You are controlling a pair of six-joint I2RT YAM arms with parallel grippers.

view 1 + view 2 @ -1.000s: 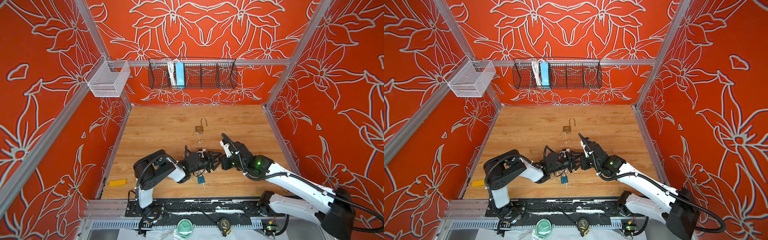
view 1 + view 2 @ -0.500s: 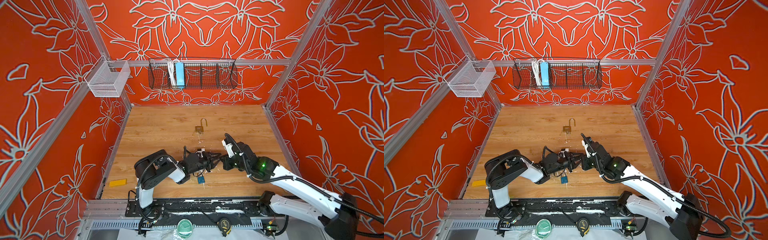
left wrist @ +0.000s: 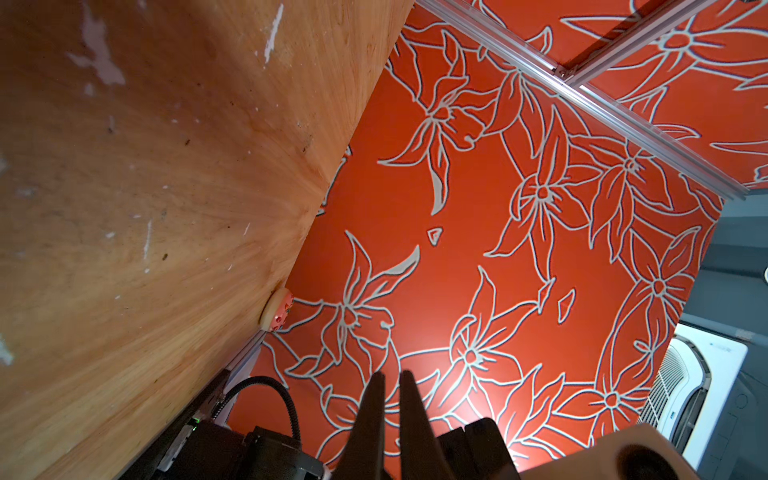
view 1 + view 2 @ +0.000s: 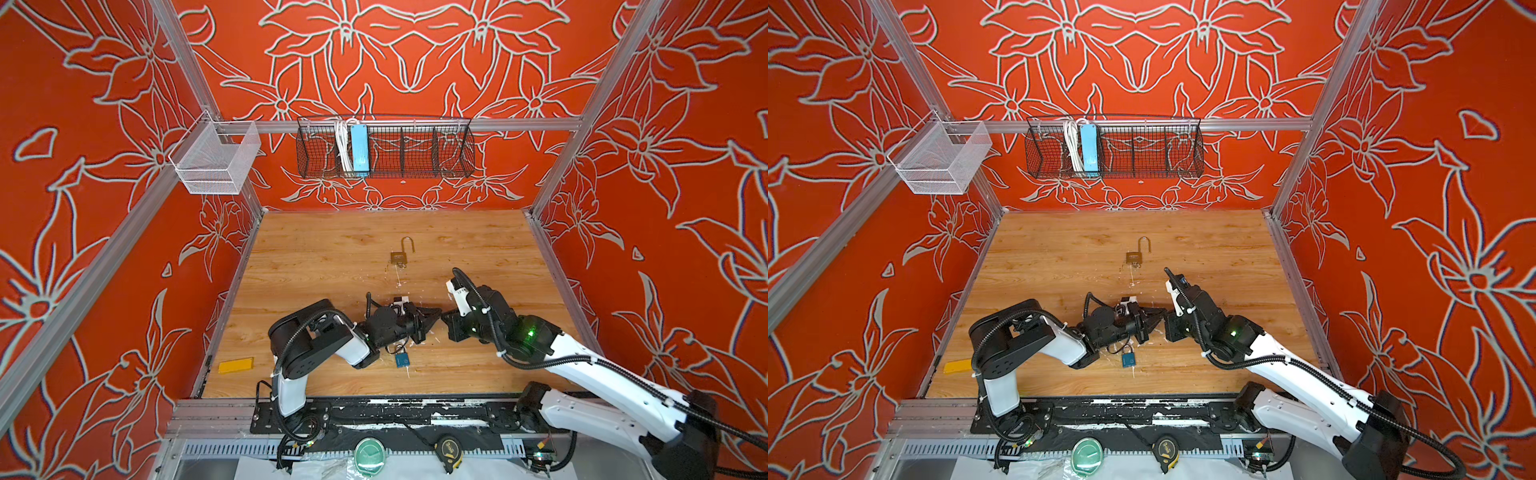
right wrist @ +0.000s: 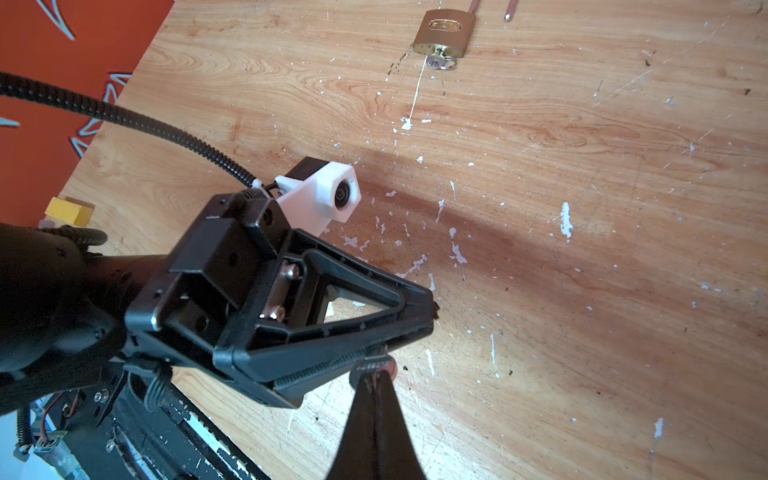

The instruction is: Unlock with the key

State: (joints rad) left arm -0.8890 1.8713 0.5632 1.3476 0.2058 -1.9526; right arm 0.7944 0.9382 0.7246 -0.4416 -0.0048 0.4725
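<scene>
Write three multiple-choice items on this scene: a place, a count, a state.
1. Where does the yellow block lie?
A) near the table's front left corner
B) in the white mesh basket
C) against the right wall

2. How many padlocks lie on the table?
A) one
B) two
C) four

3. The brass padlock's shackle is
A) swung open
B) locked shut
C) missing

Key: 1A, it sits at the front left edge; 2B, the brass one and the blue padlock; 3A, one shackle leg stands free.
</scene>
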